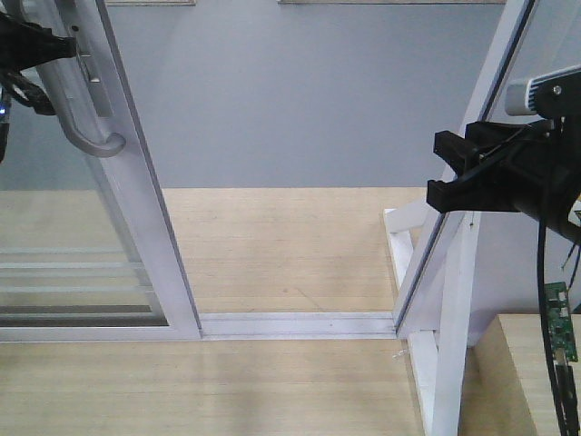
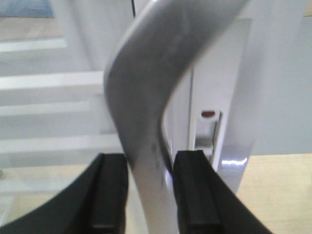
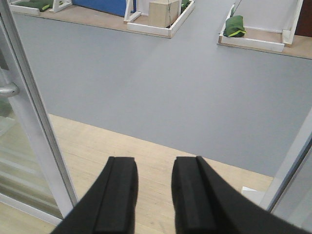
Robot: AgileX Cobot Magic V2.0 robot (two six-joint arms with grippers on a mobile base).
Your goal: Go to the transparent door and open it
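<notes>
1. While the left gripper pinched the curved grey handle between its black pads, the right gripper hung with jaws slightly parted, holding nothing.
2. Up at ten o'clock in the front view stood the transparent door: clear glass, white frame, thin horizontal bars.
3. Below ran the pale metal floor track across light wood flooring, with grey floor beyond at twelve o'clock.

A pale wooden plank floor meets a grey smooth floor. Far off on the grey, white-framed wooden trays hold green bags and a light wooden box.
</notes>
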